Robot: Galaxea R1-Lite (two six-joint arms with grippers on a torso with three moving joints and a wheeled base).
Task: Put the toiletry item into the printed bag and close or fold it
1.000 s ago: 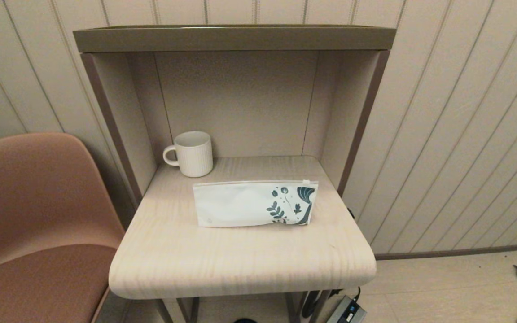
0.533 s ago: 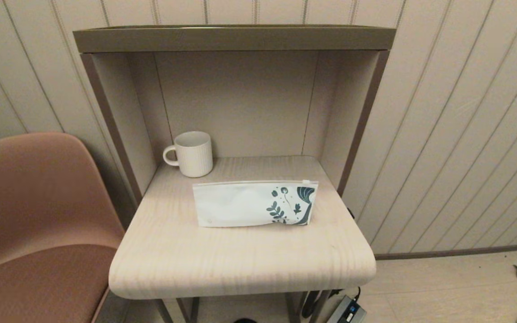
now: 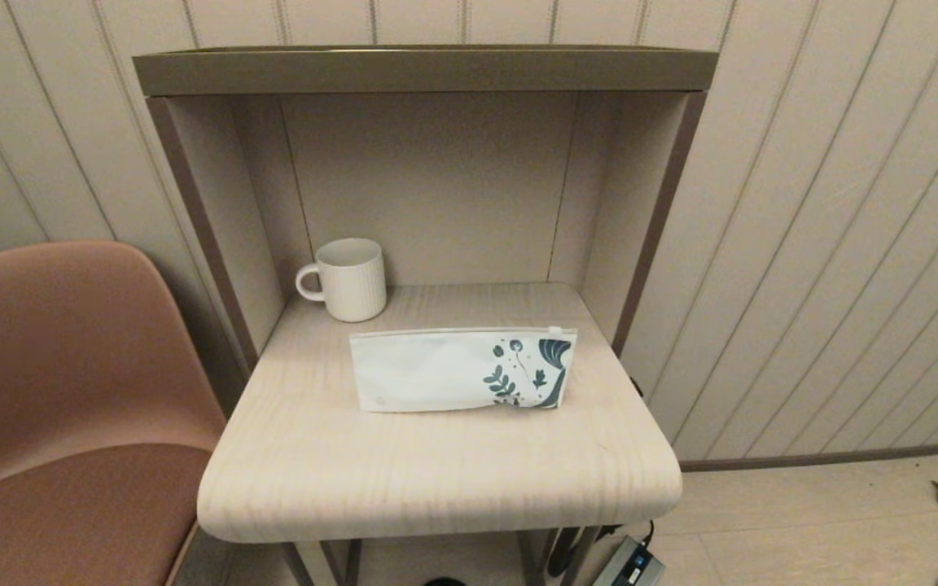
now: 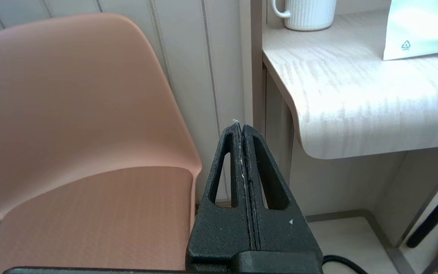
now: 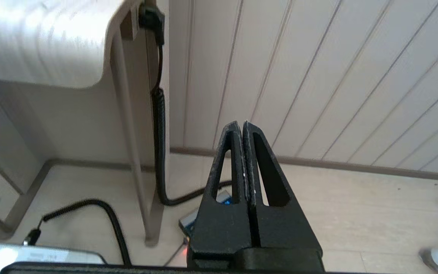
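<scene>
The printed bag (image 3: 463,369) stands on its long edge on the pale wood shelf (image 3: 436,472), teal leaf print at its right end, zip strip along the top. One white corner of the bag (image 4: 420,30) shows in the left wrist view. The toiletry item is out of view. My left gripper (image 4: 240,126) is shut and empty, low beside the shelf's left front corner, in front of the chair. Down at the shelf's right side, above the floor, my right gripper (image 5: 240,124) is shut and empty too. Neither arm shows in the head view.
A white ribbed mug (image 3: 347,278) stands at the shelf's back left, inside the brown-framed alcove (image 3: 424,69). A pink chair (image 3: 54,391) stands left of the shelf. Black cables (image 5: 158,125) and a power adapter (image 3: 630,563) lie on the floor under the right side.
</scene>
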